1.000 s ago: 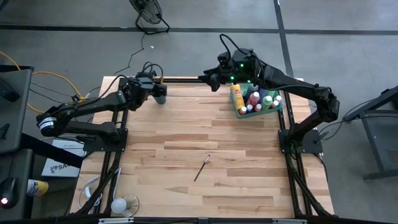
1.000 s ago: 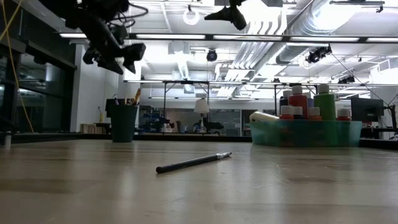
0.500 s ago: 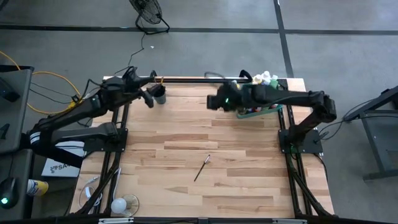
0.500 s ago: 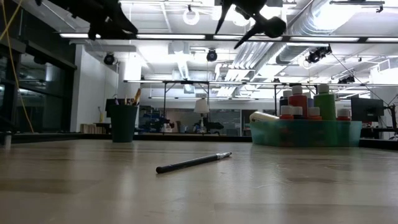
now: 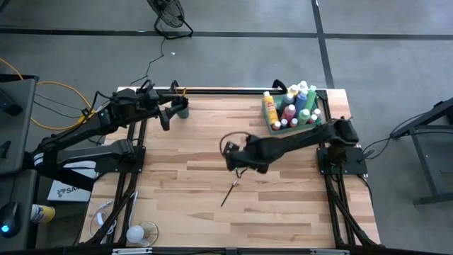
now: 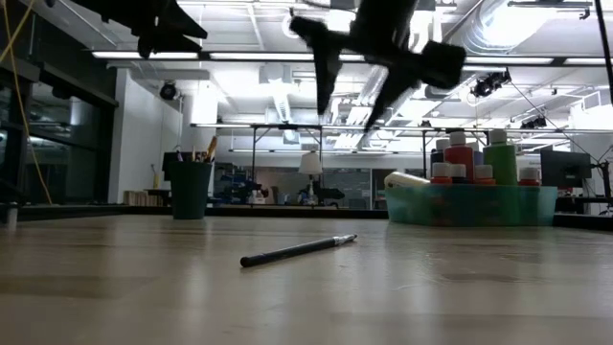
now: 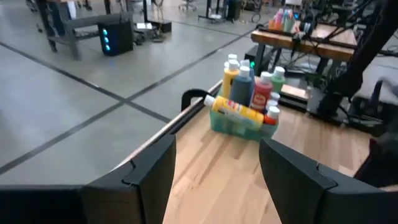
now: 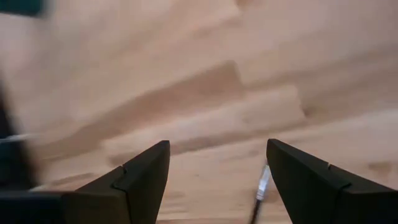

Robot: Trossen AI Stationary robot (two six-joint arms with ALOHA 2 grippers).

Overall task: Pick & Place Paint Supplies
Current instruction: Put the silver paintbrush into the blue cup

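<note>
Right gripper [image 5: 233, 161] hangs above the middle of the wooden table [image 5: 283, 212], clear of the surface. In the right wrist view its two fingers [image 8: 140, 177] stand apart with bare wood between them; nothing held.

One dark-handled paintbrush [image 5: 230, 191] lies flat on the table, just on the near-edge side of the right gripper and not touching it. In the low view the brush [image 6: 297, 250] rests alone on the boards, and its light tip [image 8: 262, 182] shows between the fingers in the right wrist view.

Translucent green tray [image 5: 315, 122] sits at the far right corner of the table, packed with capped paint bottles [image 5: 290, 112]: red, green, blue and white ones stand upright, and a yellow bottle [image 5: 270, 110] lies tilted along the tray's left side. The left wrist view confirms the yellow bottle [image 7: 236, 112] on its side across the tray's front.

Left gripper [image 5: 168, 113] is raised over the far left corner, just beside the dark round cup [image 5: 182, 108]. Fingers [image 7: 152, 171] parted, nothing between them. The cup [image 6: 190, 188] holds several upright sticks; what they are cannot be told.
</note>
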